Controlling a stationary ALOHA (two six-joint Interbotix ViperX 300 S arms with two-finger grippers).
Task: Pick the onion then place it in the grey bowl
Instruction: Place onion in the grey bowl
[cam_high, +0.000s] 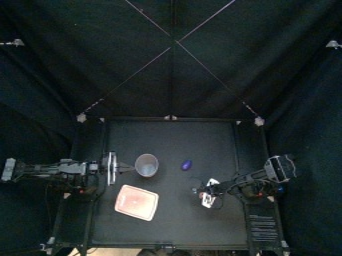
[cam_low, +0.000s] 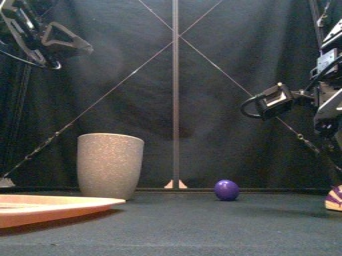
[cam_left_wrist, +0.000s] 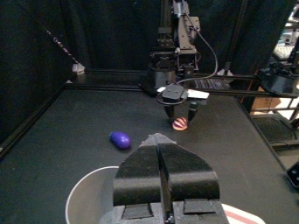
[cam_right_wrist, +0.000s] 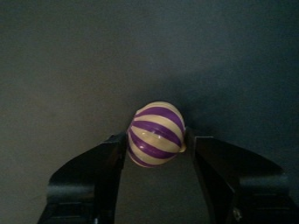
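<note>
The right claw (cam_right_wrist: 160, 143) grips a purple-and-cream striped toy onion (cam_right_wrist: 160, 129) — the left claw (cam_left_wrist: 163, 144) is closed near the tall grey speckled cup (cam_low: 110, 165).

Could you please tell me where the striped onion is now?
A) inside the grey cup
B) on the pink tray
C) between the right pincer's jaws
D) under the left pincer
C: the right wrist view shows the onion between the two jaws of the right pincer.

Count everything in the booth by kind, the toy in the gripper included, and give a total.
Toy foods: 2, the striped onion and a small purple toy
Cups: 1, the grey cup
Trays: 1, the pink tray
Total: 4
</note>
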